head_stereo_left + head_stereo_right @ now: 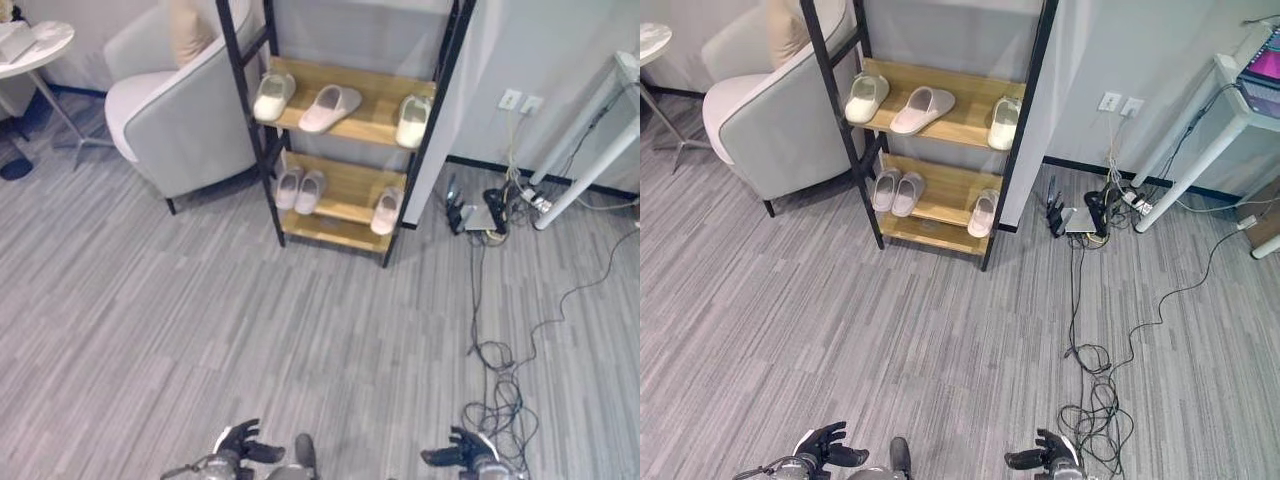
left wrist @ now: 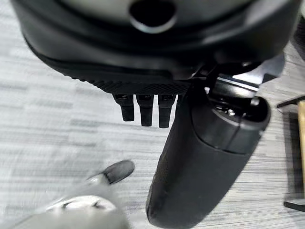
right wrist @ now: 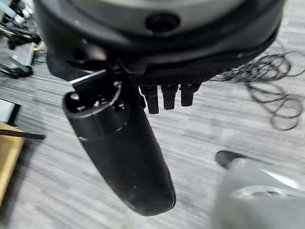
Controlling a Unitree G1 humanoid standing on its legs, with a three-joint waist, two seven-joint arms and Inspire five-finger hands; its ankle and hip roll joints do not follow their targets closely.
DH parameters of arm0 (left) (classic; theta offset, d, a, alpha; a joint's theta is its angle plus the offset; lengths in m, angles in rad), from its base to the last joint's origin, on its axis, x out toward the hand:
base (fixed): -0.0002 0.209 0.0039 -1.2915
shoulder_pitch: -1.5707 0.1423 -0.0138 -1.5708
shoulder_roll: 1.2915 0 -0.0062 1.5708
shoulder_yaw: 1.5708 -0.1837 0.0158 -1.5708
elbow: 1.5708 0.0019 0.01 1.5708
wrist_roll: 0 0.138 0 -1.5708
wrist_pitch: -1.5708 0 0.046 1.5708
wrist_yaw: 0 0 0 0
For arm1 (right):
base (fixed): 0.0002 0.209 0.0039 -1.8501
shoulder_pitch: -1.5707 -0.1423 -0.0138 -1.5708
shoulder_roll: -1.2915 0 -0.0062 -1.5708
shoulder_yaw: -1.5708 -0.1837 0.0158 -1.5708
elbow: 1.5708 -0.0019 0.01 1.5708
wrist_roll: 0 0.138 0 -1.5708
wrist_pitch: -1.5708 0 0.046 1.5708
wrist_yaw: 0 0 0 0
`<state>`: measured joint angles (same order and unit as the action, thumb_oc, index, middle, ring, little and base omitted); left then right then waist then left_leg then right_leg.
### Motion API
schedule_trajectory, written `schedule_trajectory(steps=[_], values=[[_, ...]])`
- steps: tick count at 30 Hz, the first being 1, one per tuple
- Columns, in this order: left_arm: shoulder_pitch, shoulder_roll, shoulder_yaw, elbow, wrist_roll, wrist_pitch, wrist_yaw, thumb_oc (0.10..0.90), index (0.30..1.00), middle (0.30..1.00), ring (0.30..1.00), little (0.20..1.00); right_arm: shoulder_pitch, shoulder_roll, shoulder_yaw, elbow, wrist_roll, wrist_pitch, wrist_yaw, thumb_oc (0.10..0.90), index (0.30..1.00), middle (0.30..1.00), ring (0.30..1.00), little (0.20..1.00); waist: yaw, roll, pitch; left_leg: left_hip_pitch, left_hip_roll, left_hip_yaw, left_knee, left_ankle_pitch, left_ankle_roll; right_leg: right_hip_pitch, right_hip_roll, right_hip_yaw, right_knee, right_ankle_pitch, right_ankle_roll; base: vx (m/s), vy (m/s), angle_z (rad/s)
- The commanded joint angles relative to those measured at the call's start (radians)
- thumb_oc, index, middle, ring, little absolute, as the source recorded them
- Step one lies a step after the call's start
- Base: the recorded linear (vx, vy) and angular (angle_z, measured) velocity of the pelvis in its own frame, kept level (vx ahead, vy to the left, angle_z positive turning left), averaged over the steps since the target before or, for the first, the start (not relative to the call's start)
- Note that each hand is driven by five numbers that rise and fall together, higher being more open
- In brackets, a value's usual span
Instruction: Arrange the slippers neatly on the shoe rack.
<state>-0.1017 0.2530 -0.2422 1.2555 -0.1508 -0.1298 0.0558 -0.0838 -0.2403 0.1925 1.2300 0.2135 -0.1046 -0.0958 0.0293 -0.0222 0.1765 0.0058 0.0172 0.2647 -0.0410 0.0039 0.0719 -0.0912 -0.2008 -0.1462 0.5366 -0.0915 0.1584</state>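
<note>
The shoe rack (image 1: 252, 120) has a black frame and wooden shelves, and stands against the wall ahead. On its upper shelf a pale green slipper (image 1: 273, 97) lies at the left, a pink slipper (image 1: 330, 107) askew in the middle, and another pale green slipper (image 1: 413, 121) at the right. The lower shelf bears a pink pair (image 1: 299, 190) at the left and a single pink slipper (image 1: 386, 211) at the right. My left hand (image 1: 237, 443) and right hand (image 1: 455, 452) hang low over the floor, far from the rack, both open and holding nothing.
A grey armchair (image 1: 180, 110) stands just left of the rack, with a round white table (image 1: 35, 45) beyond it. Right of the rack, plugs and devices (image 1: 480, 212) lie by the wall. Loose cables (image 1: 500, 390) trail across the floor near white desk legs (image 1: 590, 160).
</note>
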Motion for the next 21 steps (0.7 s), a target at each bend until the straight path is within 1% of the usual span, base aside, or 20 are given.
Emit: schedule_trajectory(steps=[1, 2, 3, 4, 5, 6, 7, 9, 10, 11, 12, 13, 14, 15, 16, 17, 18, 19, 20, 21], values=[[0.003, 0.002, -0.002, -0.012, -0.001, -0.019, 0.012, 0.800, 0.900, 0.900, 0.900, 0.900, 0.006, -0.045, 0.011, -0.052, 0.004, -0.026, -0.007, 0.800, 0.900, 0.900, 0.900, 0.900, -0.005, 0.014, -0.016, -0.049, -0.011, -0.088, 0.131, -0.063, -0.038, -0.024, 0.052, -0.028, -0.043, 0.117, -0.005, 0.23, -0.002, 0.28], [-0.003, 0.001, -0.003, -0.018, -0.002, -0.022, 0.012, 0.800, 0.900, 0.900, 0.900, 0.900, 0.005, -0.047, 0.012, -0.051, 0.002, -0.026, -0.008, 0.800, 0.900, 0.900, 0.900, 0.900, -0.019, 0.019, -0.011, -0.022, -0.016, -0.103, 0.119, -0.072, -0.039, -0.048, 0.059, -0.035, -0.073, 0.099, -0.013, 0.35, -0.043, 0.35], [-0.016, 0.001, -0.015, -0.029, 0.007, -0.025, 0.011, 0.800, 0.900, 0.900, 0.900, 0.900, 0.003, -0.052, 0.015, -0.048, 0.001, -0.025, -0.008, 0.800, 0.900, 0.900, 0.900, 0.900, -0.039, 0.018, -0.012, 0.018, -0.029, -0.125, 0.101, -0.096, -0.043, -0.091, 0.070, -0.039, -0.179, 0.080, -0.026, 0.48, -0.063, 0.26], [-0.023, 0.002, -0.023, -0.033, 0.009, -0.030, 0.015, 0.800, 0.900, 0.900, 0.900, 0.900, 0.003, -0.056, 0.019, -0.050, 0.000, -0.026, -0.008, 0.800, 0.900, 0.900, 0.900, 0.900, -0.059, 0.014, -0.005, 0.050, -0.039, -0.142, 0.091, -0.108, -0.045, -0.134, 0.084, -0.034, -0.237, 0.096, -0.030, 0.38, -0.054, 0.23], [-0.022, 0.001, -0.023, -0.033, 0.009, -0.030, 0.015, 0.800, 0.900, 0.900, 0.900, 0.900, 0.003, -0.056, 0.020, -0.050, 0.000, -0.026, -0.008, 0.800, 0.900, 0.900, 0.900, 0.900, -0.061, 0.018, -0.003, 0.057, -0.036, -0.144, 0.090, -0.114, -0.046, -0.128, 0.086, -0.036, -0.236, 0.091, -0.030, 0.28, -0.054, 0.15], [-0.027, 0.000, -0.025, -0.040, 0.014, -0.031, 0.014, 0.800, 0.900, 0.900, 0.900, 0.900, 0.004, -0.059, 0.020, -0.052, 0.000, -0.023, -0.005, 0.800, 0.900, 0.900, 0.900, 0.900, -0.072, 0.013, -0.003, 0.081, -0.045, -0.163, 0.080, -0.126, -0.049, -0.140, 0.093, -0.027, -0.301, 0.106, -0.024, 0.40, -0.082, 0.30], [-0.038, 0.002, -0.027, -0.048, 0.016, -0.038, 0.019, 0.800, 0.900, 0.900, 0.900, 0.900, 0.011, -0.063, 0.021, -0.051, -0.003, -0.022, -0.003, 0.800, 0.900, 0.900, 0.900, 0.900, -0.097, 0.007, -0.003, 0.127, -0.058, -0.194, 0.065, -0.146, -0.057, -0.172, 0.108, -0.002, -0.396, 0.144, -0.014, 0.48, -0.103, 0.26], [-0.039, 0.000, -0.028, -0.048, 0.018, -0.040, 0.019, 0.800, 0.900, 0.900, 0.900, 0.900, 0.015, -0.065, 0.020, -0.051, -0.006, -0.021, -0.004, 0.800, 0.900, 0.900, 0.900, 0.900, -0.103, 0.011, -0.001, 0.147, -0.054, -0.205, 0.062, -0.157, -0.061, -0.174, 0.110, -0.009, -0.403, 0.152, -0.011, 0.26, -0.067, 0.44], [-0.041, -0.001, -0.030, -0.050, 0.023, -0.042, 0.016, 0.800, 0.900, 0.900, 0.900, 0.900, 0.024, -0.067, 0.016, -0.051, -0.008, -0.022, -0.005, 0.800, 0.900, 0.900, 0.900, 0.900, -0.104, 0.008, -0.007, 0.156, -0.059, -0.208, 0.067, -0.170, -0.064, -0.154, 0.105, -0.016, -0.423, 0.152, -0.011, 0.27, -0.128, 0.70], [-0.036, -0.009, -0.037, -0.049, 0.035, -0.043, 0.020, 0.800, 0.900, 0.900, 0.900, 0.900, 0.044, -0.066, 0.019, -0.046, -0.007, -0.026, -0.002, 0.800, 0.900, 0.900, 0.900, 0.900, -0.111, 0.011, -0.028, 0.169, -0.050, -0.221, 0.085, -0.168, -0.077, -0.127, 0.123, -0.002, -0.418, 0.145, -0.034, 0.27, -0.130, 0.67], [-0.035, -0.010, -0.037, -0.049, 0.035, -0.043, 0.021, 0.800, 0.900, 0.900, 0.900, 0.900, 0.044, -0.067, 0.019, -0.046, -0.007, -0.026, -0.002, 0.800, 0.900, 0.900, 0.900, 0.900, -0.112, 0.012, -0.028, 0.170, -0.049, -0.222, 0.085, -0.169, -0.078, -0.125, 0.124, -0.004, -0.417, 0.144, -0.035, 0.28, -0.130, 0.66], [-0.033, -0.013, -0.039, -0.051, 0.034, -0.042, 0.017, 0.800, 0.900, 0.900, 0.900, 0.900, 0.051, -0.069, 0.014, -0.041, -0.008, -0.024, -0.001, 0.800, 0.900, 0.900, 0.900, 0.900, -0.111, 0.017, -0.033, 0.164, -0.040, -0.228, 0.114, -0.149, -0.095, -0.110, 0.131, -0.007, -0.420, 0.140, -0.043, 0.09, -0.045, 0.69], [-0.033, -0.013, -0.039, -0.051, 0.034, -0.042, 0.017, 0.800, 0.900, 0.900, 0.900, 0.900, 0.051, -0.069, 0.014, -0.041, -0.008, -0.024, -0.001, 0.800, 0.900, 0.900, 0.900, 0.900, -0.111, 0.017, -0.033, 0.164, -0.040, -0.228, 0.114, -0.149, -0.095, -0.109, 0.131, -0.007, -0.420, 0.140, -0.043, 0.21, -0.169, 0.45], [-0.033, -0.020, -0.044, -0.058, 0.030, -0.044, 0.012, 0.800, 0.900, 0.900, 0.900, 0.900, 0.057, -0.066, 0.014, -0.039, 0.001, -0.030, 0.000, 0.800, 0.900, 0.900, 0.900, 0.900, -0.108, 0.015, -0.033, 0.119, -0.023, -0.220, 0.244, -0.090, -0.141, -0.067, 0.139, -0.014, -0.432, 0.127, -0.065, 0.17, -0.176, 0.23], [-0.038, -0.023, -0.051, -0.061, 0.026, -0.043, 0.010, 0.800, 0.900, 0.900, 0.900, 0.900, 0.055, -0.067, 0.013, -0.036, 0.009, -0.031, -0.003, 0.800, 0.900, 0.900, 0.900, 0.900, -0.103, 0.005, -0.025, 0.063, -0.009, -0.209, 0.347, -0.049, -0.160, -0.041, 0.134, -0.011, -0.440, 0.116, -0.078, 0.28, -0.282, -0.03], [-0.040, -0.025, -0.059, -0.071, 0.024, -0.040, 0.007, 0.800, 0.900, 0.900, 0.900, 0.900, 0.051, -0.071, 0.015, -0.034, 0.019, -0.031, -0.004, 0.800, 0.900, 0.900, 0.900, 0.900, -0.090, -0.013, -0.015, -0.003, 0.021, -0.175, 0.476, -0.002, -0.166, 0.003, 0.138, -0.011, -0.457, 0.095, -0.103, 0.20, -0.214, 0.01], [-0.042, -0.028, -0.060, -0.067, 0.025, -0.037, 0.010, 0.800, 0.900, 0.900, 0.900, 0.900, 0.047, -0.073, 0.016, -0.035, 0.022, -0.030, -0.007, 0.800, 0.900, 0.900, 0.900, 0.900, -0.084, -0.022, -0.010, -0.036, 0.036, -0.156, 0.543, 0.015, -0.169, 0.025, 0.137, -0.013, -0.463, 0.082, -0.115, 0.24, -0.201, -0.11], [-0.040, -0.028, -0.062, -0.064, 0.029, -0.035, 0.011, 0.800, 0.900, 0.900, 0.900, 0.900, 0.048, -0.074, 0.015, -0.035, 0.024, -0.027, -0.006, 0.800, 0.900, 0.900, 0.900, 0.900, -0.082, -0.028, -0.009, -0.056, 0.058, -0.131, 0.567, 0.018, -0.165, 0.042, 0.135, -0.014, -0.466, 0.070, -0.123, 0.22, -0.123, -0.14], [-0.039, -0.029, -0.066, -0.059, 0.031, -0.034, 0.010, 0.800, 0.900, 0.900, 0.900, 0.900, 0.050, -0.076, 0.017, -0.037, 0.031, -0.026, -0.006, 0.800, 0.900, 0.900, 0.900, 0.900, -0.074, -0.035, -0.008, -0.092, 0.069, -0.108, 0.568, 0.011, -0.157, 0.064, 0.133, -0.013, -0.472, 0.060, -0.126, 0.17, -0.060, -0.09], [-0.039, -0.030, -0.067, -0.059, 0.031, -0.035, 0.010, 0.800, 0.900, 0.900, 0.900, 0.900, 0.050, -0.076, 0.016, -0.037, 0.031, -0.026, -0.006, 0.800, 0.900, 0.900, 0.900, 0.900, -0.072, -0.032, -0.007, -0.092, 0.073, -0.108, 0.576, 0.005, -0.156, 0.065, 0.136, -0.012, -0.471, 0.059, -0.126, 0.25, -0.039, -0.01]])
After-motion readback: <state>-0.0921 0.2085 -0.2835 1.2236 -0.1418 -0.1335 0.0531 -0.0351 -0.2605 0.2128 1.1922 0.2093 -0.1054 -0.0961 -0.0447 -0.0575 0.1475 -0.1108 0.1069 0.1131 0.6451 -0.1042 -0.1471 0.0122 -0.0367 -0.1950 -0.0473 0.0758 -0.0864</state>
